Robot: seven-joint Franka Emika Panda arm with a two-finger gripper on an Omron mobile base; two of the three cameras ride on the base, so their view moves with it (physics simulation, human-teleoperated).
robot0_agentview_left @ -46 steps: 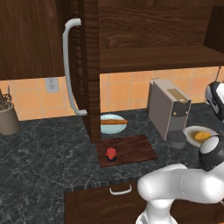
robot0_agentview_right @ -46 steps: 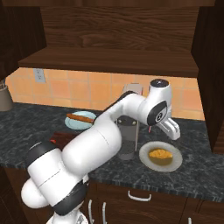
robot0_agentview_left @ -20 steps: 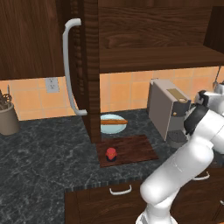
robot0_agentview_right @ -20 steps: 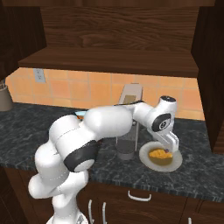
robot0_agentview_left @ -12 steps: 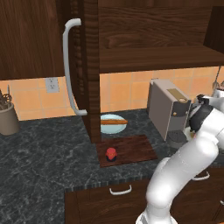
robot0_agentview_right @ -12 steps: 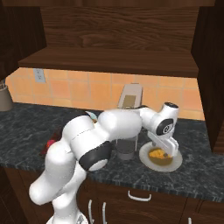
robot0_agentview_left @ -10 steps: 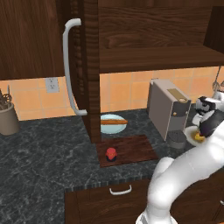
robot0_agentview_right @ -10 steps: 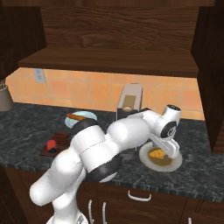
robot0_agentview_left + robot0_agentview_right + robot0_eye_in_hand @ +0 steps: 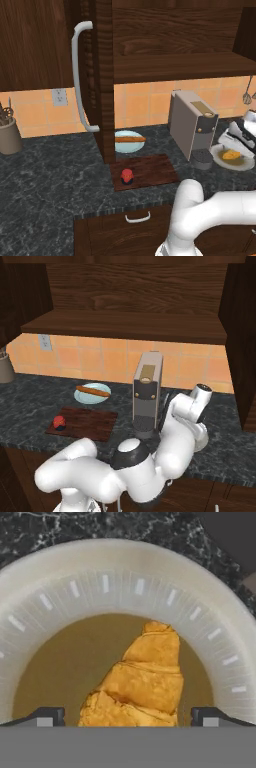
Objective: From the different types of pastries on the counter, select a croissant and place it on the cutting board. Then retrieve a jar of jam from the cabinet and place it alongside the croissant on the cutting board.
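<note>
open hand straddles croissant on plate.

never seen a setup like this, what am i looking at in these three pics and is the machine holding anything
It is a rendered kitchen with a white robot arm on a mobile base. Two pictures come from cameras on that base, behind the arm to its left and right. The third comes from a camera on the hand, looking along the gripper.

On the dark counter sit a cutting board with a small red jar of jam on it, a pale blue plate with a stick-shaped pastry, a coffee machine, and a pale plate holding the croissant.

Nothing is held. The fingers stand wide open on either side of the croissant, just above it.
</note>
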